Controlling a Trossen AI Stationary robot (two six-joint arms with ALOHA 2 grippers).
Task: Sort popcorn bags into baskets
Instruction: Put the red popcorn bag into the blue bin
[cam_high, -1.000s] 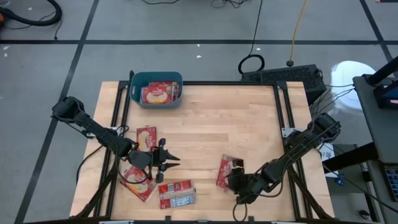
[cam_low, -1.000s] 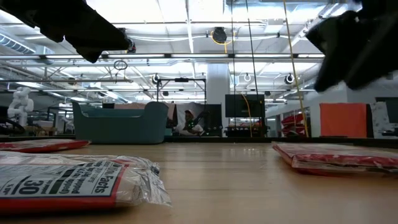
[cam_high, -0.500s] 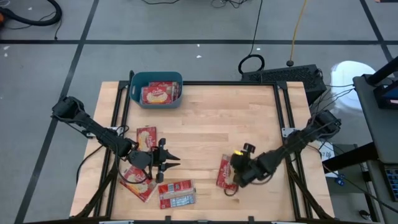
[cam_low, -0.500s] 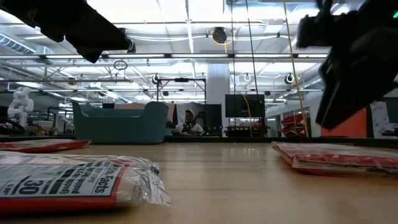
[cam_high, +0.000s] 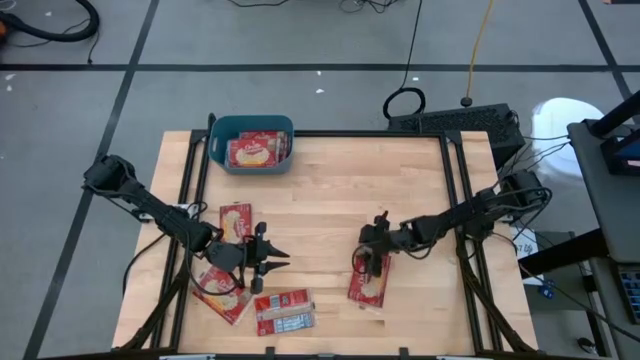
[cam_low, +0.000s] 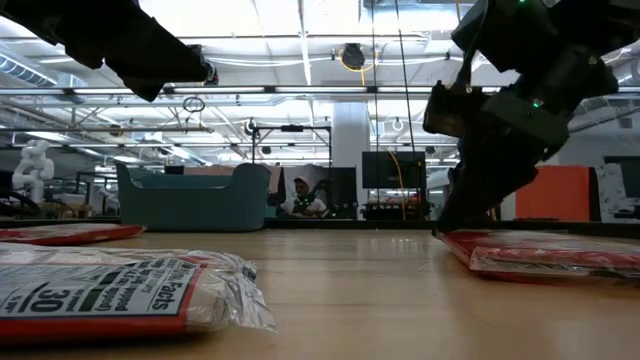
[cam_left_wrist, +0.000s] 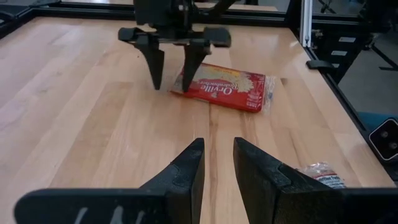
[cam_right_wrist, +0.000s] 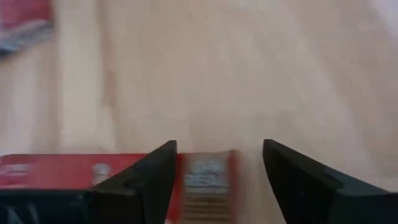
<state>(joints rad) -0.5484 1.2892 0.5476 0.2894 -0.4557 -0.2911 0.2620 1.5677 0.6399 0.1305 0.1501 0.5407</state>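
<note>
Popcorn bags: one red bag lies flat on the table, right of centre. The right gripper stands over its far end, jaws spread wide, nothing held. The right wrist view shows the bag's end between the open fingers; the high view does not resolve this. The right arm reaches low across from the table's right edge. The left gripper, jaws slightly apart and empty, waits near three more bags. The teal basket at the far edge holds packets.
</note>
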